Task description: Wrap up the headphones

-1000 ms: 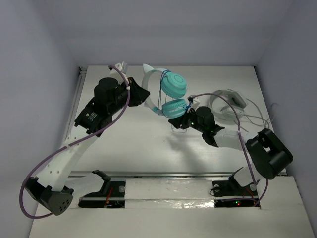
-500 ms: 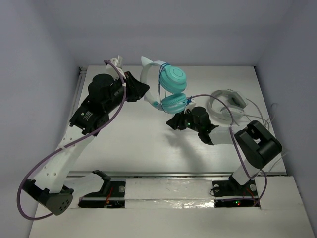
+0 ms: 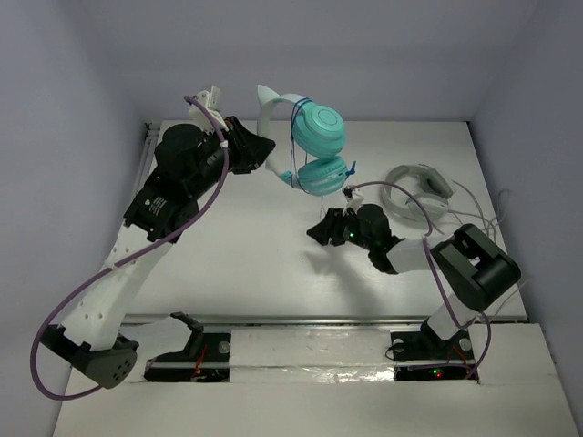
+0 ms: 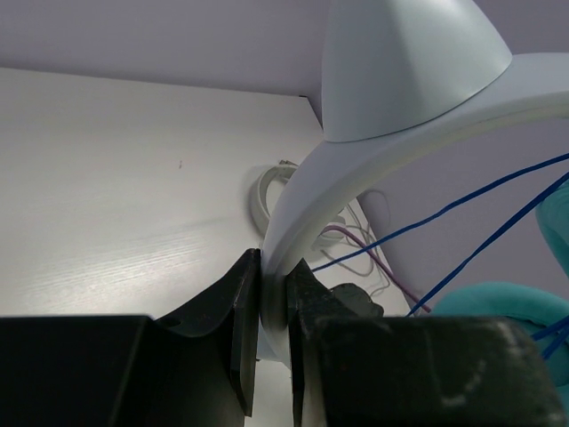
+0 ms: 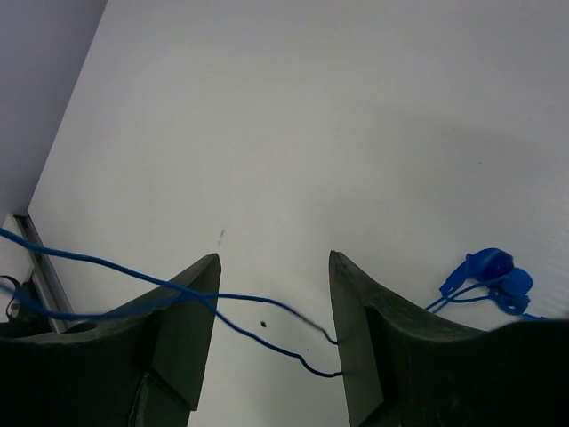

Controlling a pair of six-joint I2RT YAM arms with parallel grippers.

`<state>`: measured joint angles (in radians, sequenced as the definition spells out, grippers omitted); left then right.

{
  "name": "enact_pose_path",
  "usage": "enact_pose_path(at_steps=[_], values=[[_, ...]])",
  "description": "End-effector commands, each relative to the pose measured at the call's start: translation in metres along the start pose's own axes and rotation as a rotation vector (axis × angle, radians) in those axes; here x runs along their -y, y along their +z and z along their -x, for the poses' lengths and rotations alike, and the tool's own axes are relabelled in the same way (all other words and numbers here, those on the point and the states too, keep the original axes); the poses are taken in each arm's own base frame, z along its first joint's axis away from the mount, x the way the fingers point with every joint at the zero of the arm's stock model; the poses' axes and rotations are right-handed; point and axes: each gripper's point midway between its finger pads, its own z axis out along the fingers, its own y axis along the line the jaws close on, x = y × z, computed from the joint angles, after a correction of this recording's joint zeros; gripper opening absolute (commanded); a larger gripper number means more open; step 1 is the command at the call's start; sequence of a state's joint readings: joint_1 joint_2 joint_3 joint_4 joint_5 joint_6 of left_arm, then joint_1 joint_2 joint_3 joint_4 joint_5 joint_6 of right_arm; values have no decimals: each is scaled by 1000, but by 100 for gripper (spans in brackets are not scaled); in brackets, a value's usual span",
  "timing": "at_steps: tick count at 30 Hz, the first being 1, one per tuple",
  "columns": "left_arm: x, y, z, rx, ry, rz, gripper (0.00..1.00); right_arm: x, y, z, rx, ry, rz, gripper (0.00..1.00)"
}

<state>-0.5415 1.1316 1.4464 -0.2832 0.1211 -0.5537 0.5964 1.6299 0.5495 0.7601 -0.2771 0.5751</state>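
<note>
The headphones hang in the air at the back of the table: two teal ear cups (image 3: 319, 133) and a pale headband (image 3: 271, 116), with the thin blue cord (image 3: 293, 153) running across them. My left gripper (image 3: 262, 151) is shut on the headband (image 4: 373, 169), which is pinched between its jaws (image 4: 273, 267). A teal cup (image 4: 502, 307) shows at the right edge of the left wrist view. My right gripper (image 3: 321, 233) is low, in front of the cups. In the right wrist view it (image 5: 273, 260) is open, and a slack cord (image 5: 249, 301) lies across the gap.
White-and-grey headphones (image 3: 419, 191) with pale cables lie on the table at the right, behind my right arm. A blue knot of cord with the plug (image 5: 489, 271) hangs in the air at the lower ear cup. A metal rail (image 3: 273, 320) runs along the near edge.
My left arm has lifted the headphones higher and a little further back. My right gripper has moved slightly down and nearer, away from the lower cup.
</note>
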Motion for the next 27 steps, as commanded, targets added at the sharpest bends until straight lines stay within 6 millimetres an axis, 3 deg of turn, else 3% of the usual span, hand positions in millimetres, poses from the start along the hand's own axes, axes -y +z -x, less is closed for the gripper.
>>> enact_pose_path(at_steps=[1,7,10,11,13,14,16,19,23,25,27], values=[[41,-15,55,167,-6,-122,0,-18,-1,20,77,-28,63,58],[47,-21,72,207,1,-118,0,-17,5,11,59,-15,75,58],[45,-17,68,205,-14,-115,0,-28,7,5,53,-19,87,48],[40,-16,70,214,-20,-103,0,-28,7,1,42,-16,76,27],[35,-12,69,225,-32,-88,0,-36,7,-5,28,-8,79,7],[30,-9,70,240,-37,-64,0,-42,3,-10,14,7,86,0],[19,-5,72,260,-45,-29,0,-60,0,-24,-20,3,109,0],[-14,2,76,317,-62,90,0,-84,-12,-48,-77,-16,107,0],[-62,11,72,359,-91,216,0,-100,-31,-73,-150,-18,82,0],[-82,20,59,347,-113,257,0,-114,-38,-73,-161,-21,95,0],[-109,26,48,345,-120,337,0,-123,-45,-90,-218,-49,79,0]])
